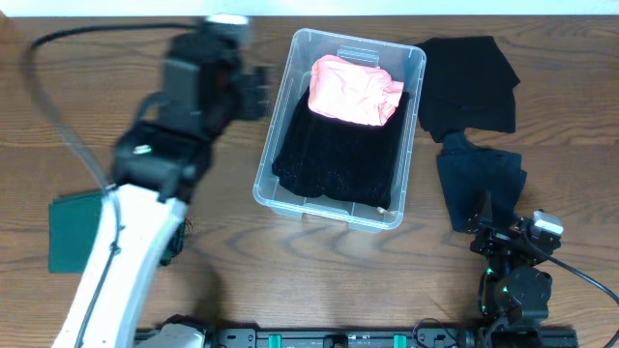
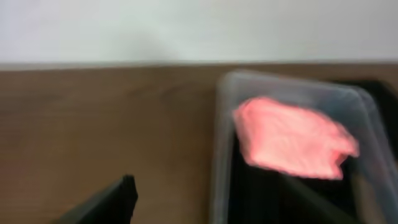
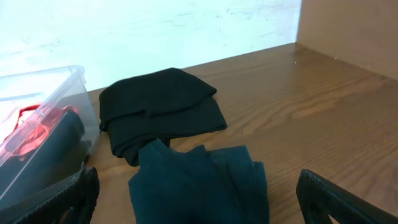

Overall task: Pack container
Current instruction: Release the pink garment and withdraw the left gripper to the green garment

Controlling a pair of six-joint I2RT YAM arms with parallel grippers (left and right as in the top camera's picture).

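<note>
Overhead view: the clear container sits in the middle of the wooden table, its long side running away from the robot. A black cloth fills most of it, and a pink cloth lies on top at the far end. The left arm reaches up the left side of the table and is blurred. The left gripper is just beside the container's far left wall, and nothing is seen in it. A flat green thing lies near the table's left edge, partly under the arm. To the right of the container lie a black garment and, nearer the robot, a dark blue garment that touches it. The right gripper is at the near edge of the dark blue garment.

Left wrist view: the picture is blurred. One dark finger shows far down at the left over bare wood, so the jaws look spread, with nothing between them. The container with the pink cloth lies to the right.

Right wrist view: the two fingers stand wide apart at the lower corners, empty. The dark blue garment lies between them, the black garment beyond it, and the container at the left edge.
</note>
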